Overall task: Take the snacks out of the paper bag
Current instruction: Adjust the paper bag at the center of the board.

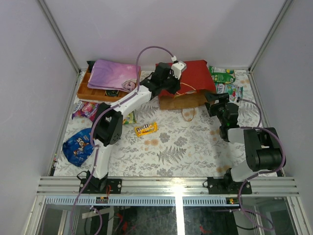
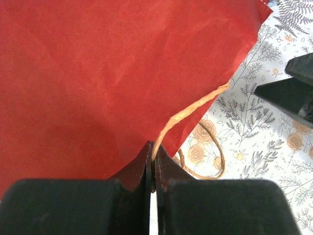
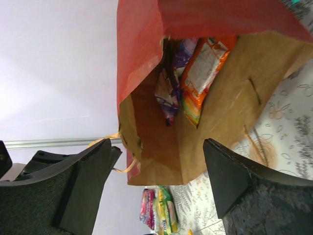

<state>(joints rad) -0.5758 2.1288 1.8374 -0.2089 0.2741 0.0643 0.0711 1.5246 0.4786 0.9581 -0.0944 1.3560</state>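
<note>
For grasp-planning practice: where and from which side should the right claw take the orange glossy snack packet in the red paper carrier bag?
Probably the near end of the orange glossy snack packet, entering through the open mouth of the red paper carrier bag, which faces the right claw. The packet lies against the brown inner wall, that end pointing outward.

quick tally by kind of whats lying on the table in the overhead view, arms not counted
paper bag: 1
wooden tray: 1
folded cloth: 1
snack packets outside the bag: 6 (blue packet, yellow packet, pink-purple packet, yellow-green packet, green packet, green-white packet; the right-hand pile may hide more)
total: 9
</note>
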